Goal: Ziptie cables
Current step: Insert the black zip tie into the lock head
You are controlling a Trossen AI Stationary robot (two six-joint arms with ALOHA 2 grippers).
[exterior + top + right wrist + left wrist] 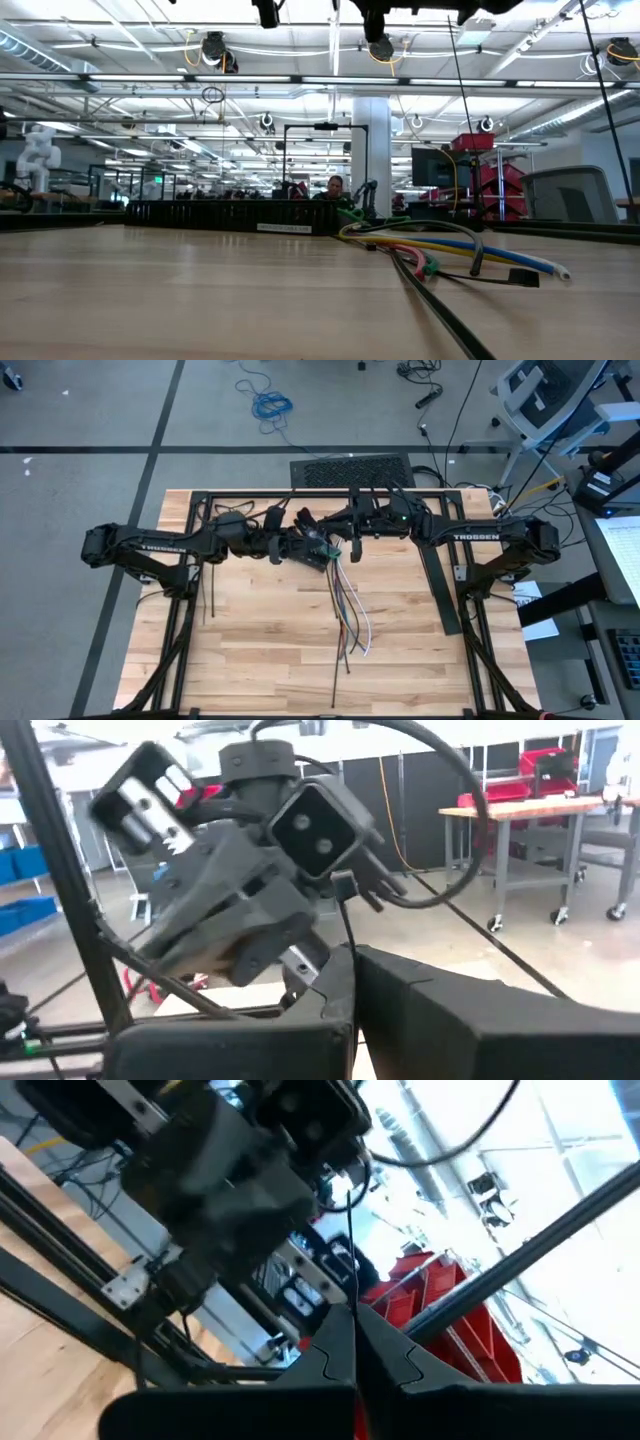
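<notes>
The cables (348,610) lie loose on the worktop (250,650) near its middle, their long axis running from the far edge toward the near edge, far ends gathered just below where the two arms meet, near ends fanned out; in the low view they rest flat on the wood, coloured tips pointing toward the right edge; a dark ziptie (336,660) lies along the same line among them, and more zipties (208,598) lie well apart by the left edge.

Both arms reach inward, raised above the far middle of the worktop; the left gripper (318,552) has its jaws pressed together on a thin dark strand that rises from between them in its wrist view, most likely a ziptie; the right gripper (352,535) faces it with jaws also pressed together, a similar strand at its tips.

The cables lie below and nearward of both jaws, the left gripper looking slightly nearer their gathered ends; any descent should come crosswise to that far-to-near axis.
</notes>
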